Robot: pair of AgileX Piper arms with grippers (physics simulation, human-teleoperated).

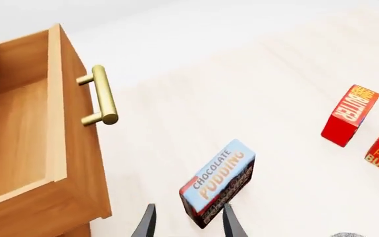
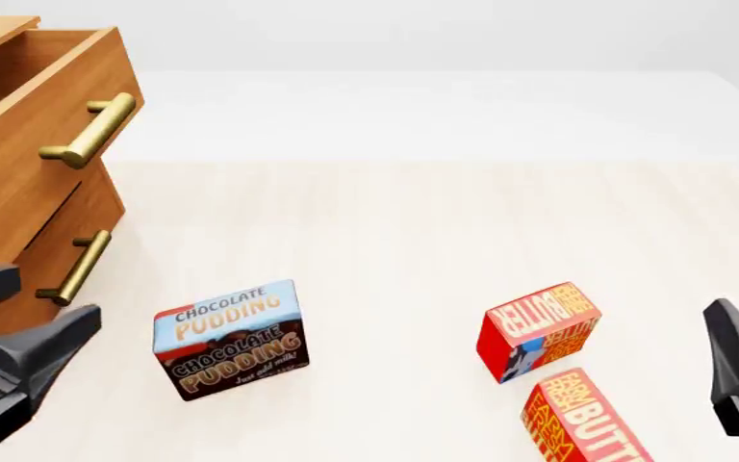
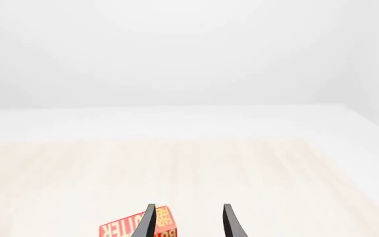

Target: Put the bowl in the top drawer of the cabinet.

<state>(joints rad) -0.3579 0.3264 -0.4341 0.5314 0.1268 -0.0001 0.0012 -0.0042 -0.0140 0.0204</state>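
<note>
The cabinet (image 2: 11, 207) stands at the table's left, and its top drawer (image 1: 25, 133) is pulled out, showing a bare wooden floor and a brass bar handle (image 2: 91, 130). I cannot make out the bowl for sure: only a grey sliver (image 1: 347, 234) shows at the edge of the left wrist view. My left gripper (image 2: 58, 290) hangs open beside the lower drawer front, close to the chocolate pudding box (image 2: 230, 338), with nothing held. At the front right, my right gripper (image 3: 188, 219) is open and empty above the butter boxes.
Two red butter boxes (image 2: 539, 330) (image 2: 584, 422) lie at the front right, near my right fingers (image 2: 735, 356). The lower drawer (image 2: 55, 260) is closed. Pale wooden tabletop (image 2: 395, 231) stretches back to a white wall.
</note>
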